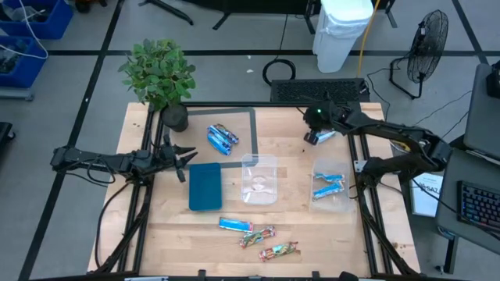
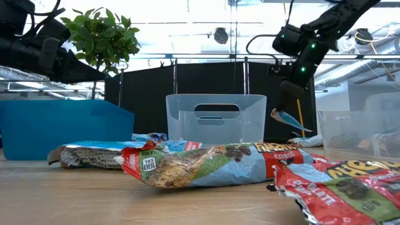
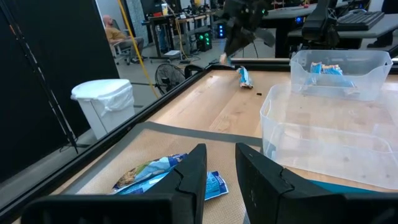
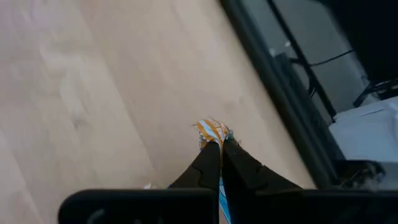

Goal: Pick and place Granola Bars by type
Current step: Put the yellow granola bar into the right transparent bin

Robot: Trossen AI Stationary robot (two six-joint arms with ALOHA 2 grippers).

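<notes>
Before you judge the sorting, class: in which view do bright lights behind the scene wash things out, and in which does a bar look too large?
Low view: bright ceiling lights behind darken the right gripper and its light blue bar; the red bar nearest the lens looms oversized. High view: evenly lit.

Two clear tubs [image 1: 259, 178], one teal tray [image 1: 205, 186], one potted plant [image 1: 159, 75], roughly nine granola bars [image 1: 222, 138] counted across the bench [image 1: 312, 234]

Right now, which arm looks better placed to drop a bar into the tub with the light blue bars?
The right arm. Its gripper is already shut on a light blue bar lifted near the table's far edge, close to that tub. The left gripper hangs empty beside the teal tray.
</notes>
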